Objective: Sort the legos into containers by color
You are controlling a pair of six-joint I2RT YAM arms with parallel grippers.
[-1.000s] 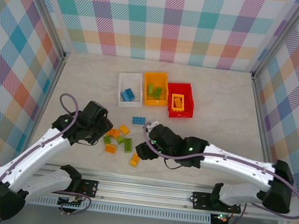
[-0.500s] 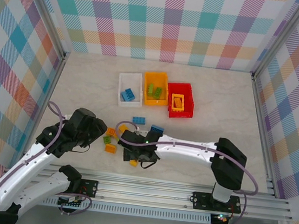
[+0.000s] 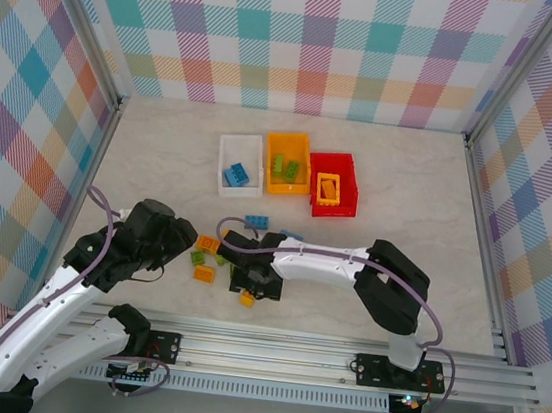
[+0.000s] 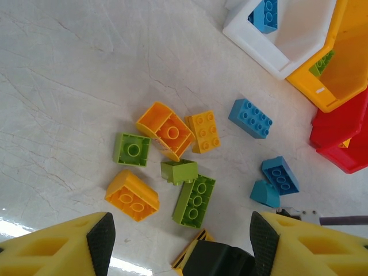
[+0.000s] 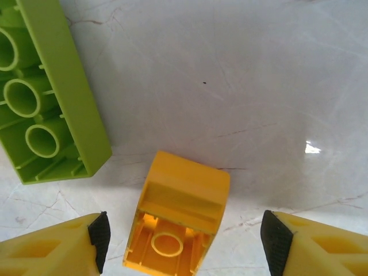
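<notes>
right wrist: my right claw (image 5: pixel 184 238) is open, a hollow-side-up yellow-orange lego (image 5: pixel 185 198) between its fingers on the tabletop (image 5: pixel 264 86), a green lego (image 5: pixel 54 98) ahead-left. my left claw (image 4: pixel 181 240) hangs open above loose legos (image 4: pixel 172 129).

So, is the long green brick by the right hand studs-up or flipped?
Flipped: the green brick shows its hollow underside, three round tubes.

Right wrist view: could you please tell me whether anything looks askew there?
Yes: the long green brick and the yellow brick both lie tipped over, their hollow undersides showing instead of their studs.
</notes>
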